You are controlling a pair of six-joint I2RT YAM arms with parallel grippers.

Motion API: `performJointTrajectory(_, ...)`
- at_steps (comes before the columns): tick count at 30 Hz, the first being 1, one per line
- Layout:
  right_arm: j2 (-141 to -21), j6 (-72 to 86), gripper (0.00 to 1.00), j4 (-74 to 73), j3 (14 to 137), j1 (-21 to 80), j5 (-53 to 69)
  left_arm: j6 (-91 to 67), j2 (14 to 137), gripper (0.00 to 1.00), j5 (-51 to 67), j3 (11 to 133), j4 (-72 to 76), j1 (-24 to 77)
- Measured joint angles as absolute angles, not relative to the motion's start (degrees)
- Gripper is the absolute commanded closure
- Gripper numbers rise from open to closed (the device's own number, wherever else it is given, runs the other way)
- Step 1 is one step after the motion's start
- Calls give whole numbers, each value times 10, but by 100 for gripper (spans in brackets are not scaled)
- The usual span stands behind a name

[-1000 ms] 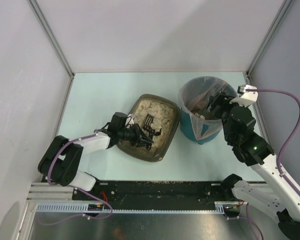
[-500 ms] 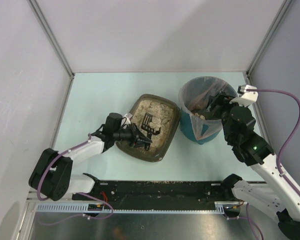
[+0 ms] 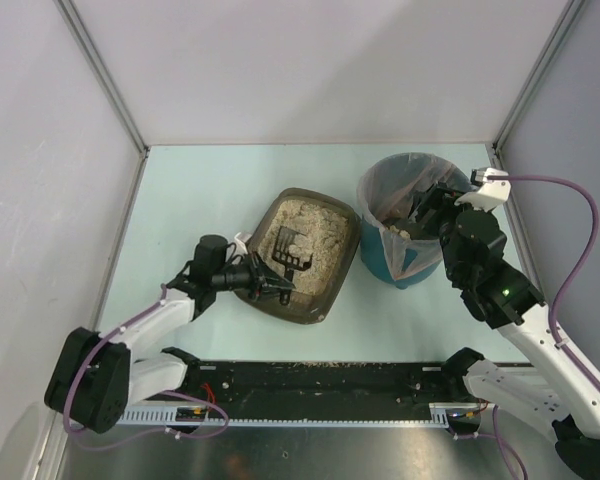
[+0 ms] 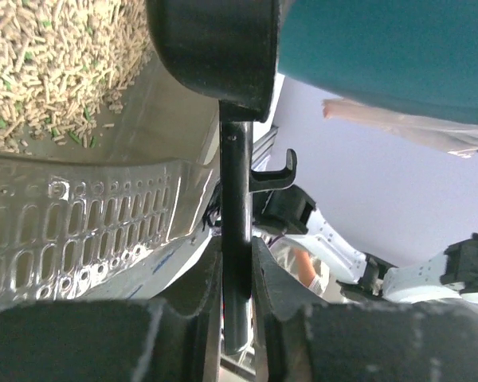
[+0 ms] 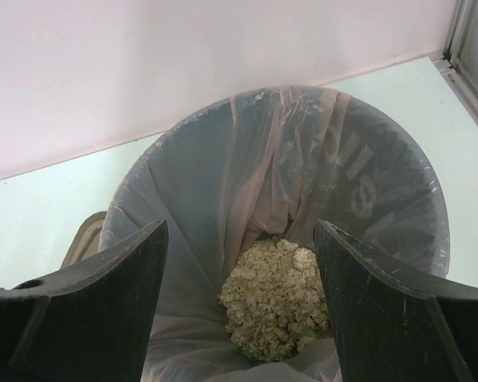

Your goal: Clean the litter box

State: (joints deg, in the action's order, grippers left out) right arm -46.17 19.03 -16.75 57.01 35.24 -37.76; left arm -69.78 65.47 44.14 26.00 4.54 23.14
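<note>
The dark brown litter box (image 3: 325, 290) sits mid-table with beige litter (image 3: 315, 232) in it; its litter also shows in the left wrist view (image 4: 48, 64). My left gripper (image 3: 267, 277) reaches in over the box's near-left rim and is shut on the handle (image 4: 237, 239) of the small black slotted scoop (image 3: 292, 247), whose head is over the litter. In the left wrist view the gripper (image 4: 237, 306) clamps the handle from both sides. My right gripper (image 3: 427, 212) hangs open and empty over the teal bin (image 3: 400, 262).
In the right wrist view the bin's clear liner (image 5: 358, 183) holds a clump of litter (image 5: 275, 298) between my open fingers (image 5: 103, 310). Walls enclose the table on the left, back and right. The bin stands just right of the litter box.
My left arm has moved up a little, raising the scoop. The right arm has barely moved.
</note>
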Motion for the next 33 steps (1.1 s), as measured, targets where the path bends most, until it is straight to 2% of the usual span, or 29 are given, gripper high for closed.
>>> performJointTrajectory(8, -462, 190, 22, -168, 570, 352, -372, -701, 616, 100, 449, 254, 46, 203)
performJointTrajectory(33, -470, 189, 22, -145, 570, 352, -356, -741, 619, 100, 454, 215, 78, 243)
